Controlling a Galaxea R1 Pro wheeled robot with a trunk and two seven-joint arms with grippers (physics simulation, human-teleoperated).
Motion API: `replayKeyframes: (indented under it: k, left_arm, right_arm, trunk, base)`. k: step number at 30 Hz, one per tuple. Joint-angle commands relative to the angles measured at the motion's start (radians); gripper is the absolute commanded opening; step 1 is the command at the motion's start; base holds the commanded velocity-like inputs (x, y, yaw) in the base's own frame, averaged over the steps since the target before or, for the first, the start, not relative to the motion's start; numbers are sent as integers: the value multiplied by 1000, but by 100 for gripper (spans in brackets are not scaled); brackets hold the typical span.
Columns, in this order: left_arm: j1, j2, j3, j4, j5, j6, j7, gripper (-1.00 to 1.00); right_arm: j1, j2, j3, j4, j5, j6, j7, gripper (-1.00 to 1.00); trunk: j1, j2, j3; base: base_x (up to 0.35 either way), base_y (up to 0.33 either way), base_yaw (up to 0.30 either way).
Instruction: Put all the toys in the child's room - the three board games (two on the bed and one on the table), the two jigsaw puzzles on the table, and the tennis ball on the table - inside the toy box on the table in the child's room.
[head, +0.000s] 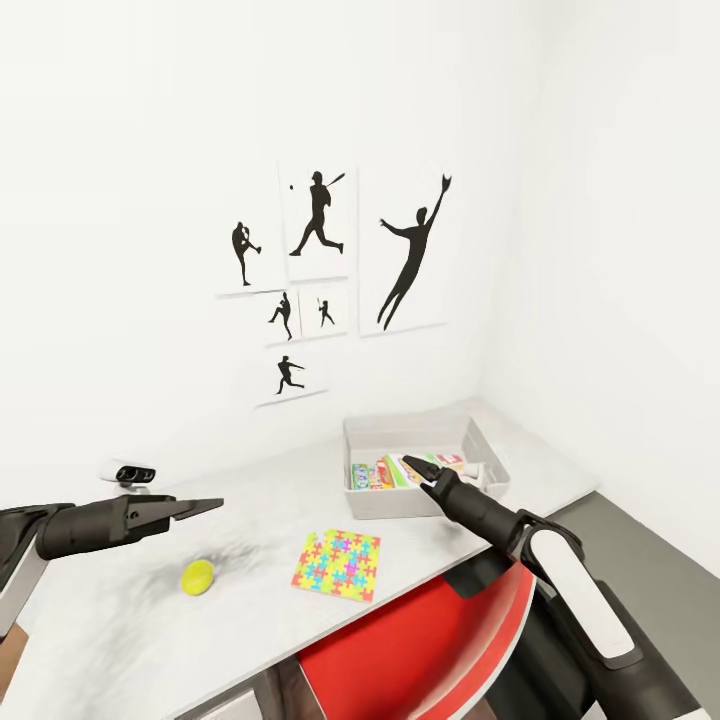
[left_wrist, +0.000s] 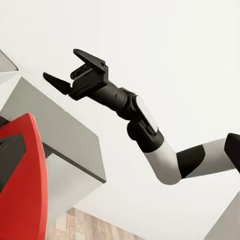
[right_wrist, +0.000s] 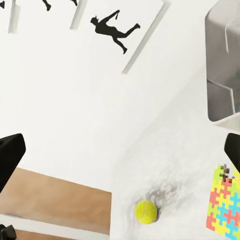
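The grey toy box (head: 392, 504) stands at the back right of the table (head: 110, 640), with colourful board games (head: 383, 473) lying inside. My right gripper (head: 420, 462) hovers open over the box's front edge; in the left wrist view the right gripper (left_wrist: 60, 64) has its fingers spread and empty. One jigsaw puzzle (head: 337, 565) lies flat near the table's front edge, and the tennis ball (head: 197, 577) rests to its left. My left gripper (head: 210, 504) is open above and behind the ball. The right wrist view looks down on the tennis ball (right_wrist: 146, 211), the jigsaw puzzle (right_wrist: 225, 205) and the toy box (right_wrist: 222, 75). The bed is out of view.
A red chair (head: 420, 640) is tucked at the table's front, below my right arm. A small white device (head: 132, 472) sits on my left arm's wrist. Baseball silhouette posters (head: 320, 270) hang on the wall behind. The room corner closes the right side.
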Motion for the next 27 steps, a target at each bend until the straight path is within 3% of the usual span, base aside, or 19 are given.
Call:
replayKeyframes:
  k: [1, 7, 15, 23, 27]
  left_arm:
    - [-1, 0, -1, 0, -1, 11, -4, 100]
    - [-1, 0, -3, 0, -1, 11, -4, 100]
    - [-1, 0, -2, 0, -4, 11, -4, 100]
    - [-1, 1, 1, 0, -5, 11, -4, 100]
    - [-1, 2, 4, 0, -7, 11, -4, 100]
  right_arm:
    - [-1, 0, 1, -5, -4, 2, -5, 100]
    - [-1, 0, 1, -17, 1, 8, -32, 100]
    - [-2, 5, -3, -20, 117, 15, -140, 100]
    - [-3, 5, -2, -21, 134, 44, -154, 100]
    - [-3, 4, 20, -57, 136, 43, -161, 100]
  trunk:
    - [1, -2, -2]
    - [1, -2, -2]
    - [1, -2, -2]
    - [1, -2, -2]
    - [1, -2, -2]
  base:
    - [0, 0, 0]
    - [-119, 0, 0]
    - [-72, 0, 0]
    - [-2, 0, 0]
    - [0, 0, 0]
